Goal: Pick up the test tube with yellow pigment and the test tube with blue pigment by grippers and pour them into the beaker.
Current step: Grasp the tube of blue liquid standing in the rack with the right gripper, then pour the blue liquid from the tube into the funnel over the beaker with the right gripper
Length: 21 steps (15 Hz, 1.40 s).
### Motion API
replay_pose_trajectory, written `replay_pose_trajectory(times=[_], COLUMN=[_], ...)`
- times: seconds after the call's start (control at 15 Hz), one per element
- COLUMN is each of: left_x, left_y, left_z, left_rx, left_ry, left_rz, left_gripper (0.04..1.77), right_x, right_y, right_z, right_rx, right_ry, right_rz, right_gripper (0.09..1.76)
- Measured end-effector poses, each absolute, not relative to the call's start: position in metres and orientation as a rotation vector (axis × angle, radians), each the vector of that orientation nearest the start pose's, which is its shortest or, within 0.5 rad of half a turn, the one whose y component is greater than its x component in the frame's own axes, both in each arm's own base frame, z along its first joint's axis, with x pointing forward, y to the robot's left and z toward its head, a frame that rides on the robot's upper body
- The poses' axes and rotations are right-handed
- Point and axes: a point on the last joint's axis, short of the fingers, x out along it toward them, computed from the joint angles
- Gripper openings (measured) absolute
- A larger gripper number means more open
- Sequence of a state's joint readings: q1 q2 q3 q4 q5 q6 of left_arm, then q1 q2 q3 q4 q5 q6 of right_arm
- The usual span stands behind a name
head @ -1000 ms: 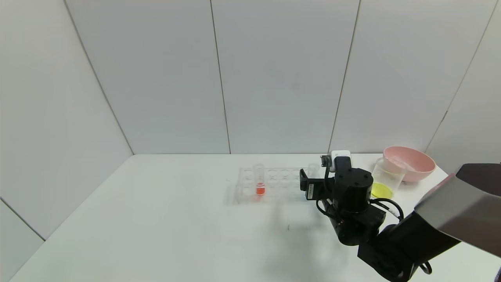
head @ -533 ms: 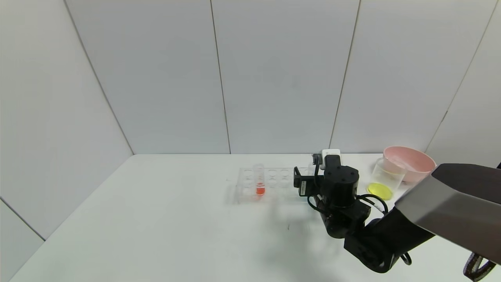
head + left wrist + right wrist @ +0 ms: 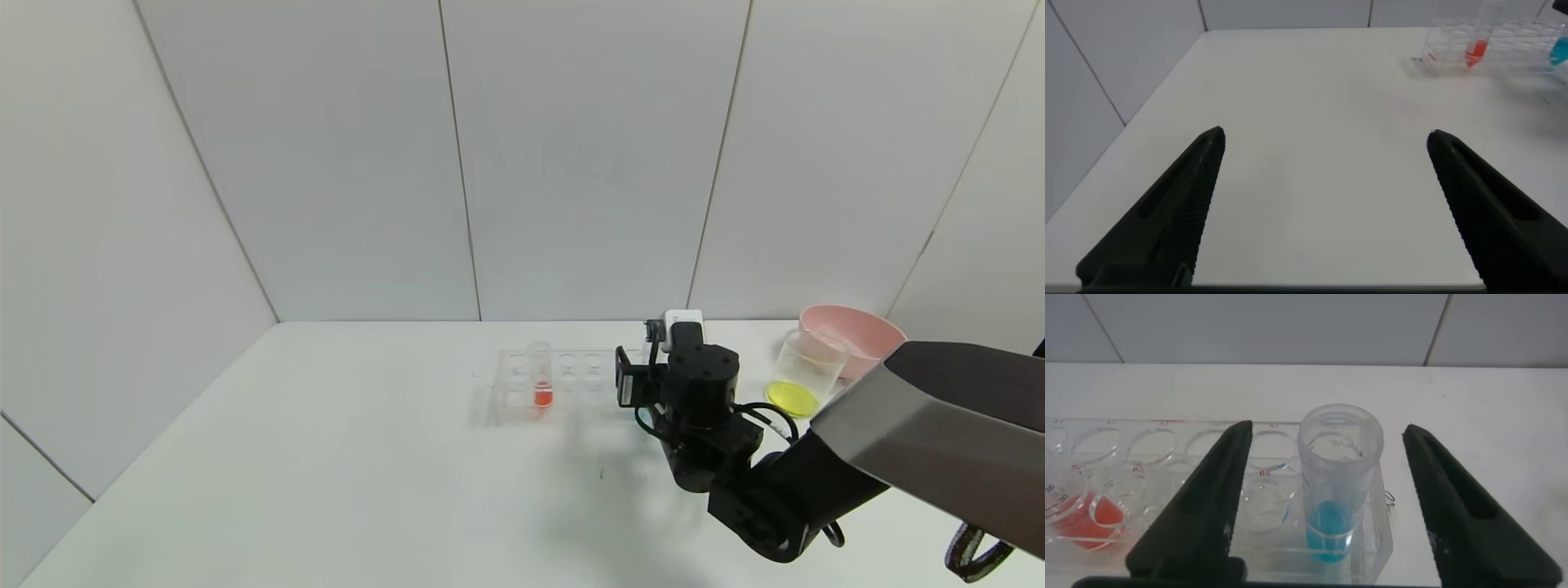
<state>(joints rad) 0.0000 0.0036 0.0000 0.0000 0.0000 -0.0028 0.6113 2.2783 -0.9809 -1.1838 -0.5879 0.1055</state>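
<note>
The test tube with blue pigment (image 3: 1337, 482) stands upright in the end hole of the clear rack (image 3: 1167, 449). My right gripper (image 3: 1327, 427) is open, one jaw on each side of the tube and neither touching it. In the head view my right wrist (image 3: 694, 384) hides that tube at the right end of the rack (image 3: 563, 380). The beaker (image 3: 804, 371) stands to the right with yellow liquid at its bottom. The test tube with yellow pigment does not show. My left gripper (image 3: 1324, 133) is open and empty over bare table.
A red-tinted tube (image 3: 540, 382) stands in the left part of the rack; it also shows in the right wrist view (image 3: 1094, 518). A pink bowl (image 3: 857, 335) sits behind the beaker at the table's far right. White walls close the table's back.
My right arm has moved left and away from the beaker, bringing its wrist up to the right end of the rack. The rack, red tube and beaker have not moved.
</note>
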Motion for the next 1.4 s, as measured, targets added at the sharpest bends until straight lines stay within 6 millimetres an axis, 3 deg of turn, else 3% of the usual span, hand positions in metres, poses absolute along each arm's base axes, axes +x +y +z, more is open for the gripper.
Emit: replay_pose_trajectory(times=[0.33, 0.4, 0.93, 1.4], left_x=[-0.023, -0.023, -0.023, -0.023], left_y=[0.0, 0.0, 0.0, 0.0], left_z=[0.076, 0.076, 0.076, 0.076], left_rx=[-0.003, -0.003, -0.003, -0.002], left_ry=[0.004, 0.004, 0.004, 0.004], left_rz=[0.0, 0.0, 0.0, 0.0], left_gripper=[1.76, 1.76, 1.76, 1.76], right_x=[0.345, 0.345, 0.343, 0.329], right_y=[0.226, 0.226, 0.224, 0.225], right_z=[0.067, 0.066, 0.073, 0.12], right_rx=[0.038, 0.036, 0.037, 0.002], right_ry=[0.099, 0.102, 0.093, 0.001], right_rz=[0.014, 0.012, 0.01, 0.043], right_gripper=[0.71, 0.51, 0.51, 0.51])
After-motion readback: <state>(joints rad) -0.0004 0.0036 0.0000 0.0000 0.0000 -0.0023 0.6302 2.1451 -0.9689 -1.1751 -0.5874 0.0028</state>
